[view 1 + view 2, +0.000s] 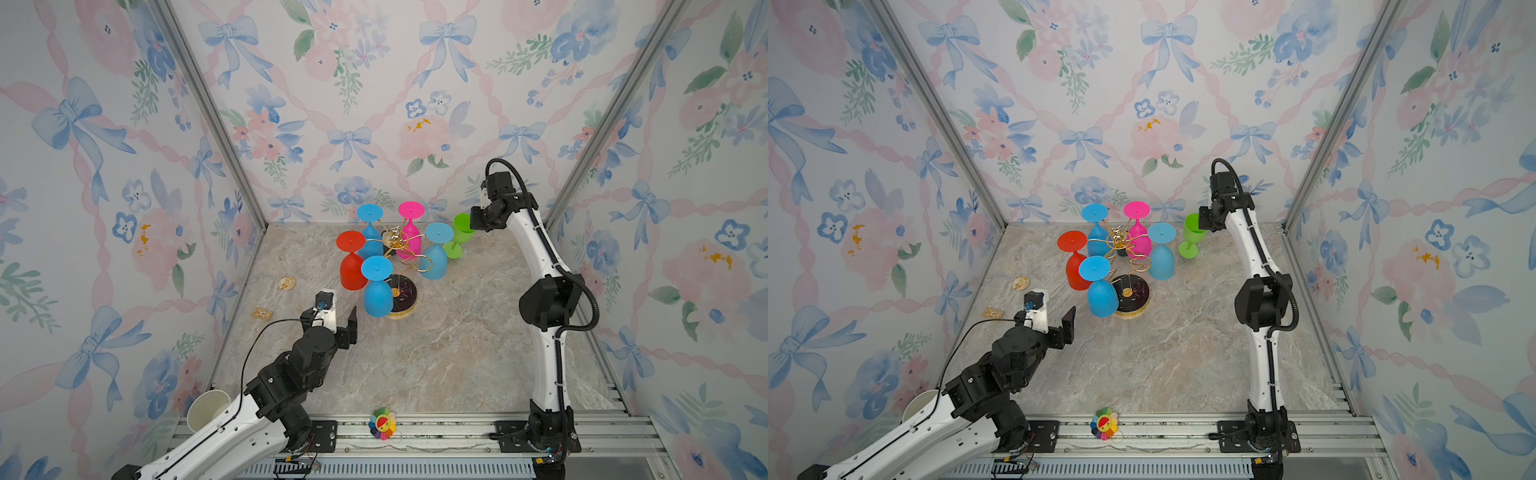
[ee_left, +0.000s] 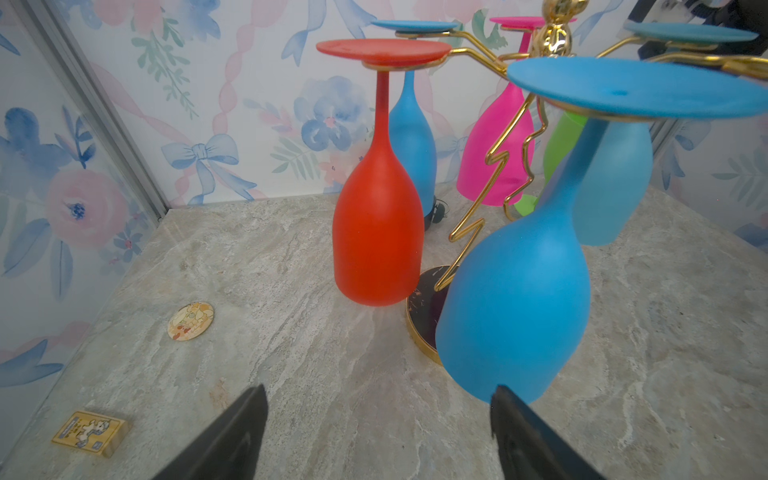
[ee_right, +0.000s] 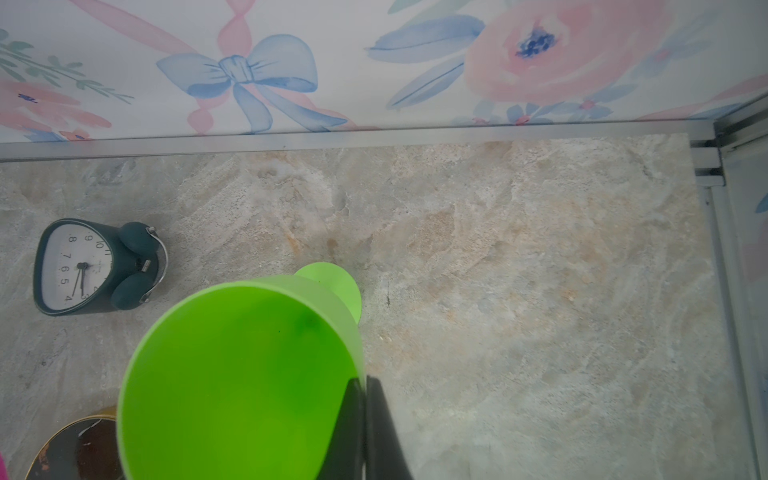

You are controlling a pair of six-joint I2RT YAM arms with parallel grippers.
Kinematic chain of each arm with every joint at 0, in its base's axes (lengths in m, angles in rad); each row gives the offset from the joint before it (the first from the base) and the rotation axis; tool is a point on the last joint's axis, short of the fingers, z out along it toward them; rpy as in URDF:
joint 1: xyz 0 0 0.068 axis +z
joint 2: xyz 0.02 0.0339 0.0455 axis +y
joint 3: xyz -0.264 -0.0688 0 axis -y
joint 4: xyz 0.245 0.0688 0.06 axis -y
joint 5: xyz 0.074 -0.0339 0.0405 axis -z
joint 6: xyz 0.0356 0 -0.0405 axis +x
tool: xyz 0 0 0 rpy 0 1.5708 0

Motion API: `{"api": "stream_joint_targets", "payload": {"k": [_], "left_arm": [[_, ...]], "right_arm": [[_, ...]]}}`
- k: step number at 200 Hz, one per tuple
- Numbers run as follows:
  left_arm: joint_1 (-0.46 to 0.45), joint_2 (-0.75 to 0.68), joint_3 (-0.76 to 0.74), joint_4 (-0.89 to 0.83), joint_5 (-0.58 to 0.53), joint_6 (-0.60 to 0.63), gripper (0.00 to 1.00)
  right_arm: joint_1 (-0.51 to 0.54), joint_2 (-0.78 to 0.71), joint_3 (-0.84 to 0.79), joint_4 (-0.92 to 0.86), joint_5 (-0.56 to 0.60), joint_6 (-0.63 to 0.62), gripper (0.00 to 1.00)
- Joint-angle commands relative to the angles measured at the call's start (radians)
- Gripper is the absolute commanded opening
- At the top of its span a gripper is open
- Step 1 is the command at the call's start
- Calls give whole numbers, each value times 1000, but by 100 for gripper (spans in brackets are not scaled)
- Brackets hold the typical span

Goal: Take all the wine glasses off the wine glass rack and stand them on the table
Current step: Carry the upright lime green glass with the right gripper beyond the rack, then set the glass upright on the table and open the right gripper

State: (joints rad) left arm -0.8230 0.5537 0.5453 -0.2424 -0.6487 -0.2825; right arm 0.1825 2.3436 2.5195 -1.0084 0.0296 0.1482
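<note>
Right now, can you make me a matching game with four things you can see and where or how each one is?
Things:
1. red wine glass
2. green wine glass
3. left gripper
4. alarm clock

States:
A. open, holding nothing
B. hanging upside down on the wine glass rack
C. sitting on the table, showing a white face
D. upright, rim pinched by the right gripper

Pairs: 1-B, 2-D, 3-A, 4-C
</note>
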Motion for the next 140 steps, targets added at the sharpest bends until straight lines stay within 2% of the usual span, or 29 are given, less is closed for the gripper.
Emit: {"api": "stream_joint_targets", "payload": {"k": [1, 106, 140], "left_arm": [[7, -15, 14, -11, 11, -5, 86], [7, -33, 9, -1, 26, -6, 86], [7, -39, 7, -1, 22, -7, 87]], "right_arm": [[21, 27, -1, 24, -18, -2, 0], [44, 60, -4, 39, -20, 7, 0], [47, 59, -10, 37, -19, 5, 8]]}}
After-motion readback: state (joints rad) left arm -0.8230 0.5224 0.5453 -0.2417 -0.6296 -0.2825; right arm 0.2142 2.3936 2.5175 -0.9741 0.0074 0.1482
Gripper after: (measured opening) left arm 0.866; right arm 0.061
